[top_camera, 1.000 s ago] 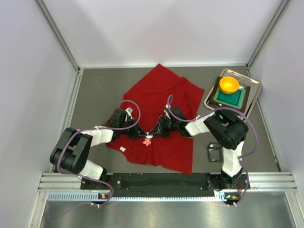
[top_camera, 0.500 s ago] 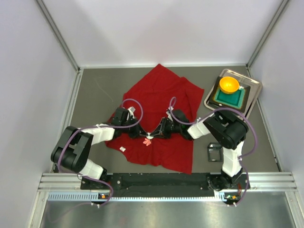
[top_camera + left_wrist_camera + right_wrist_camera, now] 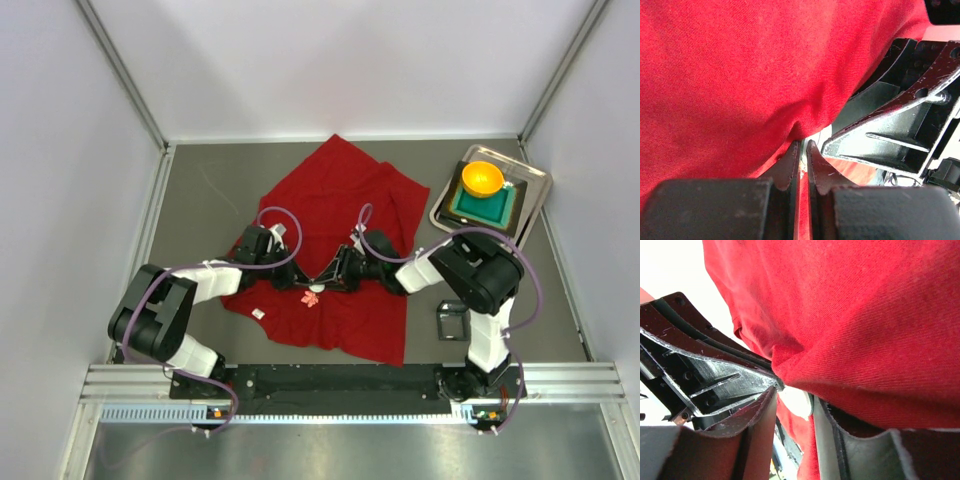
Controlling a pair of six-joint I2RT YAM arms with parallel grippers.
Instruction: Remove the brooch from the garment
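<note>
The red garment (image 3: 330, 200) lies spread on the grey table. The pale pink brooch (image 3: 312, 300) sits on it, just in front of where both grippers meet. My left gripper (image 3: 304, 285) is shut on a small white piece under a raised fold of the garment (image 3: 740, 75); red cloth shows between its jaws (image 3: 803, 150). My right gripper (image 3: 323, 286) faces it tip to tip and also shows in the left wrist view (image 3: 890, 135). In the right wrist view, my right gripper (image 3: 795, 400) is shut on a small white round piece (image 3: 799, 401) under the garment's fold (image 3: 865, 315).
A small white tag (image 3: 257, 313) lies on the garment's front left. A metal tray (image 3: 538, 190) at the back right holds a green block (image 3: 490, 207) and an orange bowl (image 3: 482, 179). A small black frame (image 3: 452, 322) lies by the right arm.
Both wrists and the fold between the tips have stayed almost where they were. A white spot still shows between the tips. The brooch has stayed in place.
</note>
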